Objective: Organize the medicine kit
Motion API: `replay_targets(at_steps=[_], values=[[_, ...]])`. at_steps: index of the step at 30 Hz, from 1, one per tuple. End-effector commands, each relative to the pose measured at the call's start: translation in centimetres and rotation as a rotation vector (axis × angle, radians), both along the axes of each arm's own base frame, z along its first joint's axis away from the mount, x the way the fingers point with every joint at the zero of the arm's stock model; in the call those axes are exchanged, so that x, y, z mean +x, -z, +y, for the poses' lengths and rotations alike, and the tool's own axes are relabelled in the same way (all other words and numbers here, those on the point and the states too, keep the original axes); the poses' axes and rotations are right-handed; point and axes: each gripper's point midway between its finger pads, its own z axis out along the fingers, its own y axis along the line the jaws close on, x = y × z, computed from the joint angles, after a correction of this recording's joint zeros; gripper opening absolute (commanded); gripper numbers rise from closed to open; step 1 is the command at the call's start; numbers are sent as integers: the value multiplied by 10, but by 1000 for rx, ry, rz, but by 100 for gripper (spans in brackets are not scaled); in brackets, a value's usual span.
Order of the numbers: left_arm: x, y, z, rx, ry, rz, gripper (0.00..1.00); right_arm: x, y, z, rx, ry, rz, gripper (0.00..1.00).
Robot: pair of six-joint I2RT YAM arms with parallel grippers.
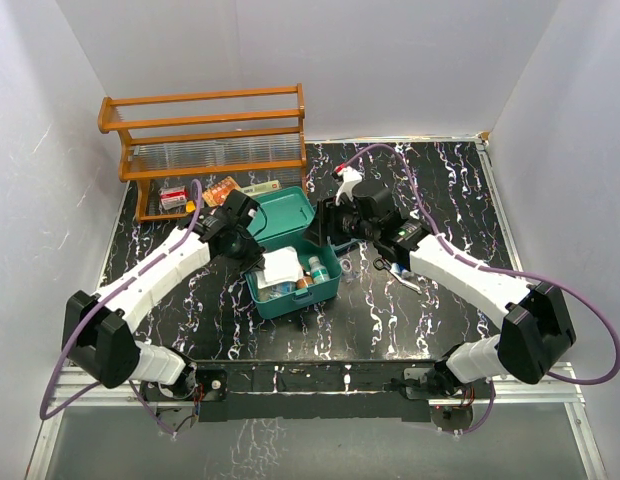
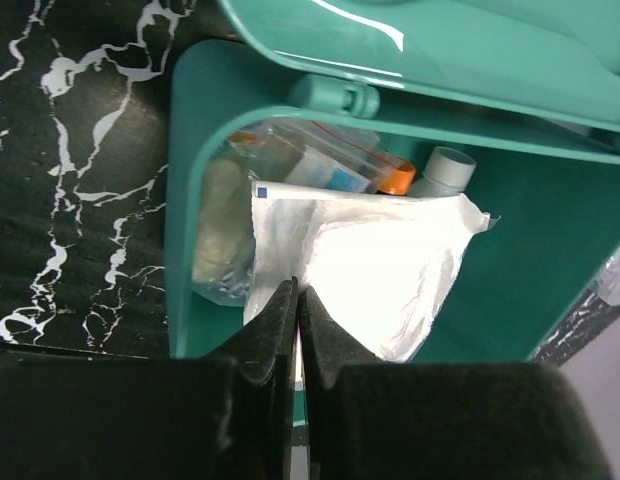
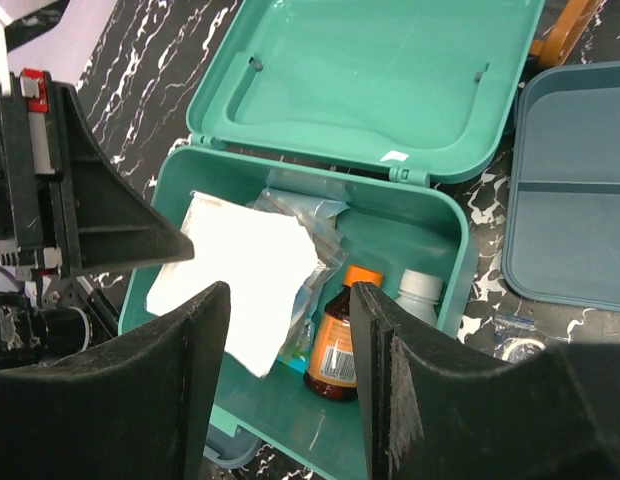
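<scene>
We are mid-packing. The medicine kit [image 1: 295, 302] sits open at the middle of the counter [image 1: 390, 310], its lid tipped toward the far edge, with a white packet [image 3: 240, 270] and an amber bottle [image 3: 335, 340] inside. Our left gripper [image 2: 295, 295] is clenched at the packet's edge; we cannot tell whether it nips the wrapper. Our right gripper [image 3: 288, 295] hangs released and empty above the box. Next, we judge, the packet needs settling flat so the lid can shut.

- Top view: we look down from high at the near edge, whole counter [image 1: 390, 310] in frame.
- Both wrist views: we're close above the open medicine kit [image 1: 290, 305], which top shares.
</scene>
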Motion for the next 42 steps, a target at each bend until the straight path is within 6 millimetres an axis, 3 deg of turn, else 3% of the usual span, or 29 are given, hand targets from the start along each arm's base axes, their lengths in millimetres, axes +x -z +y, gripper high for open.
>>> replay_targets(at_steps=[1,6,12,16,20,23,31,38,42], values=[[-8,10,16,73,-52,27,0,-4,-21,5,26,-34,-90,50],[-2,33,11,79,-47,48,0,-5,-18,7,12,-39,-92,50],[-1,51,20,164,-45,81,0,-5,-15,9,4,-48,-90,50],[-3,54,22,185,-35,109,8,-3,-11,11,-9,-51,-76,50],[-1,39,25,207,-39,103,25,-1,-9,14,-12,-57,-68,50],[4,23,26,207,-43,76,31,-2,-7,17,-15,-64,-66,50],[15,-22,18,138,-36,-33,35,-2,-5,25,-35,-81,-73,50],[18,-59,44,145,-79,-255,42,-4,17,44,-144,-129,-62,46],[11,-62,59,163,-84,-308,43,-16,39,58,-214,-191,-50,42]])
